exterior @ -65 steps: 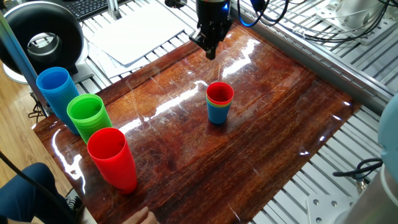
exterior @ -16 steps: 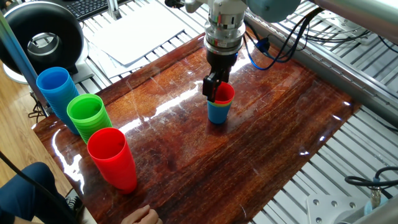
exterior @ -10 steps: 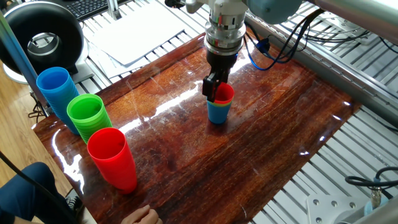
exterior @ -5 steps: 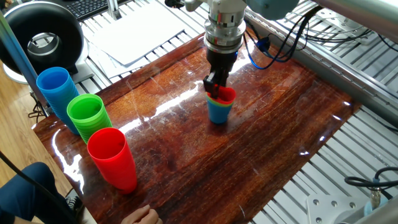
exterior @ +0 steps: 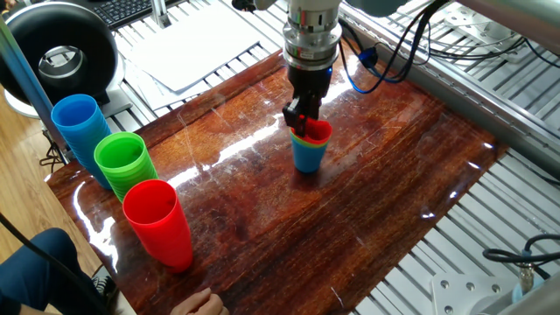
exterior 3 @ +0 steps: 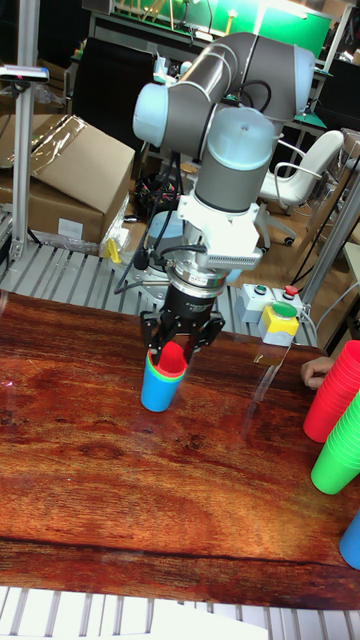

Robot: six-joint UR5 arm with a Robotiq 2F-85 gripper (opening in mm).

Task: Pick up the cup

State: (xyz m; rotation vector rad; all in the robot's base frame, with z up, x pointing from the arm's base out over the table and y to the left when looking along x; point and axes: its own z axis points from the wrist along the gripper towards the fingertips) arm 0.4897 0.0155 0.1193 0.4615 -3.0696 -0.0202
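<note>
The cup (exterior: 317,133) is small and red, nested at the top of a short stack with a green rim and a blue cup (exterior: 308,157) under it, mid-table. My gripper (exterior: 298,117) comes straight down and is fairly wide open, its fingers around the red cup. The cup sits slightly raised and tilted out of the stack. In the tall fixed view the red cup (exterior 3: 172,358) pokes up between the fingers of the gripper (exterior 3: 180,338), above the blue cup (exterior 3: 157,392).
Three tall cup stacks stand at the table's left edge: blue (exterior: 77,131), green (exterior: 123,163) and red (exterior: 158,220). A person's hand (exterior: 198,304) rests at the near edge. A button box (exterior 3: 272,312) sits behind the table.
The gripper came down from above the table onto the red cup's rim. In the last half second the red cup rose and tilted a little out of the stack.
</note>
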